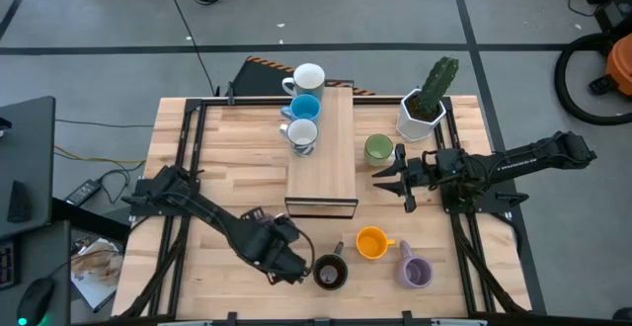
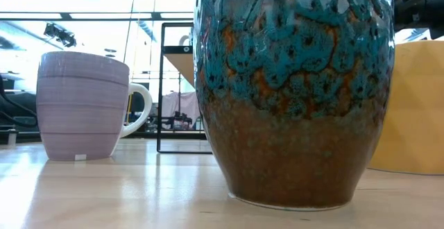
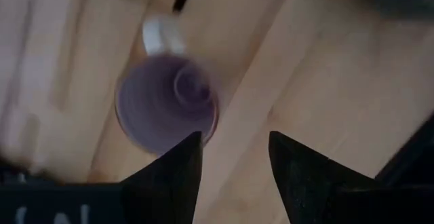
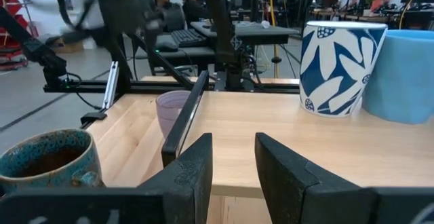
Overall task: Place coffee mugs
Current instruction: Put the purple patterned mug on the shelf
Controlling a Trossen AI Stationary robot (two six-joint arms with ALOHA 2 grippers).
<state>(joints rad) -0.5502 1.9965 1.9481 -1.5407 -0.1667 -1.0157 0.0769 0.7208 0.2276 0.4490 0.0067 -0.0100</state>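
- Left gripper [image 1: 296, 265]: hangs well above the table near its front edge, just left of the dark brown mug [image 1: 330, 274]; fingers [image 3: 178, 166] apart, clasping nothing
- Lavender mug [image 3: 166, 105], in the left wrist view: sits upright right under that gripper [image 3: 234, 139], mouth up, white handle pointing away from the fingers
- Same lavender mug [image 2: 83, 104], in the low view: stands on the tabletop left of the dark brown mug [image 2: 295, 90], handle turned toward it, clear of it
- Right gripper [image 1: 395, 176]: hovers right of the raised wooden platform [image 1: 336, 158], just beside the green mug [image 1: 378, 148]; fingers [image 4: 190, 176] parted, nothing between them
- On the platform, in a row along its left side: plain white mug [image 1: 309, 77] farthest back, blue mug [image 1: 304, 107] in the middle, patterned white mug [image 1: 302, 133] nearest the front
- Right wrist view: shows the patterned white mug [image 4: 342, 68] and blue mug [image 4: 410, 75] side by side on the platform top
- Orange mug [image 1: 371, 242]: stands on the table in front of the platform, right of the dark brown mug
- Second lavender mug [image 1: 415, 272]: lies near the front edge, right of the orange mug
- Cactus pot [image 1: 423, 109]: stands at the back right, behind the green mug
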